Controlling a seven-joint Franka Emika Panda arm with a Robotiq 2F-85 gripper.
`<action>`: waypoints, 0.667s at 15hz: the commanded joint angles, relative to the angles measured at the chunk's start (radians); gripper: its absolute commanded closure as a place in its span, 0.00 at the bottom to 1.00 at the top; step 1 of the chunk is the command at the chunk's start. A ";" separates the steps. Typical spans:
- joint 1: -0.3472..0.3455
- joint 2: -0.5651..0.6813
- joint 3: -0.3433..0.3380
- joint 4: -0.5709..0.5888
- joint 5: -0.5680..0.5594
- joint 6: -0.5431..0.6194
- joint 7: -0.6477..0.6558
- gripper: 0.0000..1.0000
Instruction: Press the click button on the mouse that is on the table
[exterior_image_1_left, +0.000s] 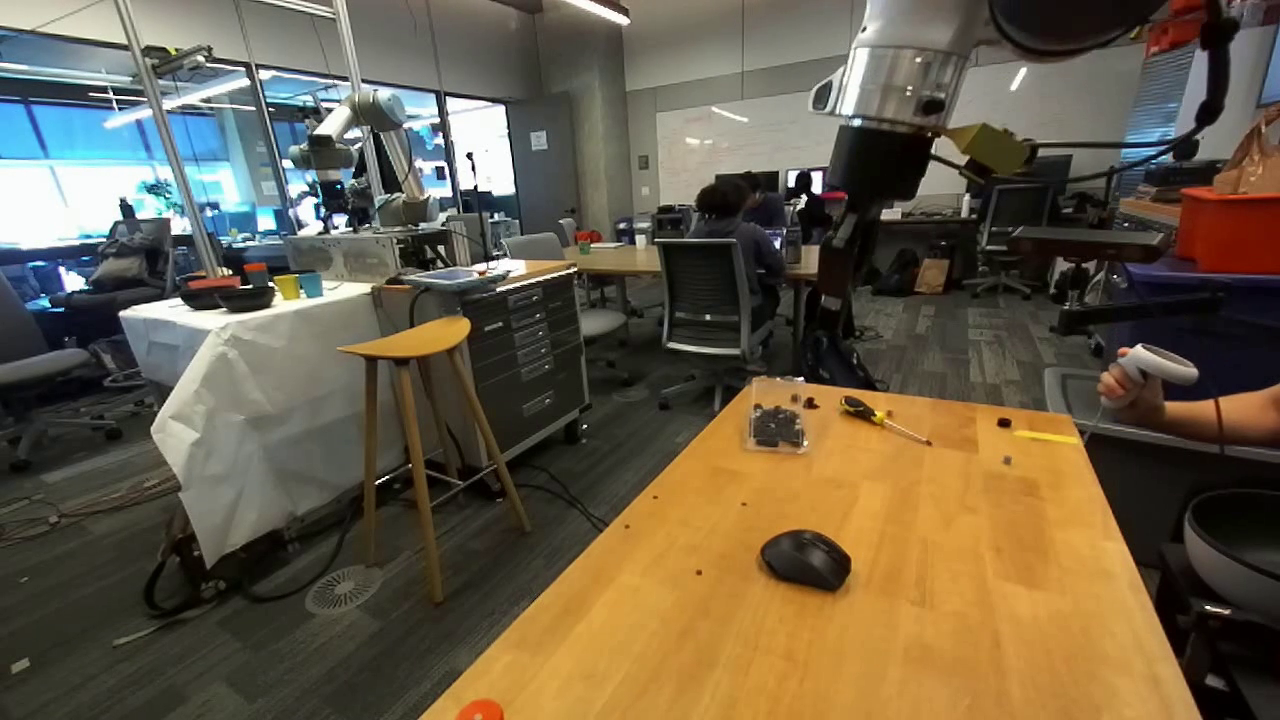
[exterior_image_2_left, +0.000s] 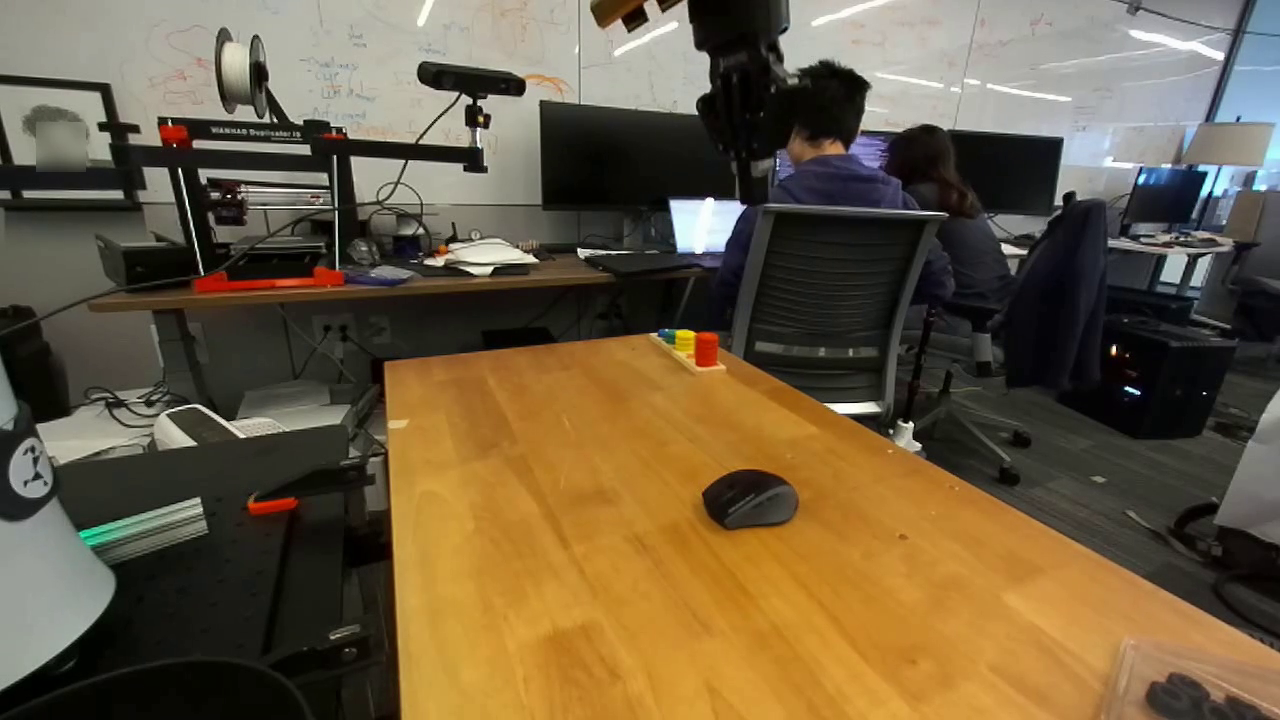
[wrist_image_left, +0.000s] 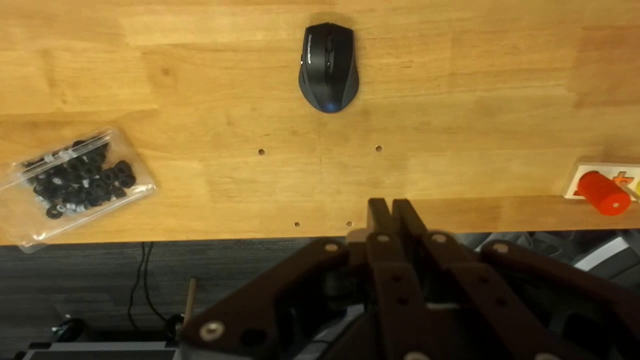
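The black mouse (exterior_image_1_left: 805, 560) lies on the honey-coloured wooden table (exterior_image_1_left: 960, 560). It also shows in an exterior view (exterior_image_2_left: 750, 499) and near the top middle of the wrist view (wrist_image_left: 329, 70), with its buttons and wheel toward the top edge. My gripper (wrist_image_left: 391, 202) is shut and empty, its two fingertips side by side with only a sliver between them. In the wrist view they point over the table's edge, below and right of the mouse. In both exterior views the gripper (exterior_image_1_left: 828, 315) (exterior_image_2_left: 752, 190) hangs well above the table, apart from the mouse.
A clear plastic box (wrist_image_left: 80, 185) of small black parts lies on the table. A screwdriver (exterior_image_1_left: 885, 420) and small bits lie near it. A wooden peg toy with a red stack (exterior_image_2_left: 706, 350) stands at the table's edge. A person's hand holds a controller (exterior_image_1_left: 1150, 375) beside the table.
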 joint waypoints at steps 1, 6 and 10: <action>-0.003 0.074 0.013 0.001 -0.045 0.047 0.056 0.91; 0.000 0.170 0.002 -0.011 -0.087 0.095 0.102 0.88; 0.003 0.232 -0.017 -0.029 -0.146 0.144 0.142 0.90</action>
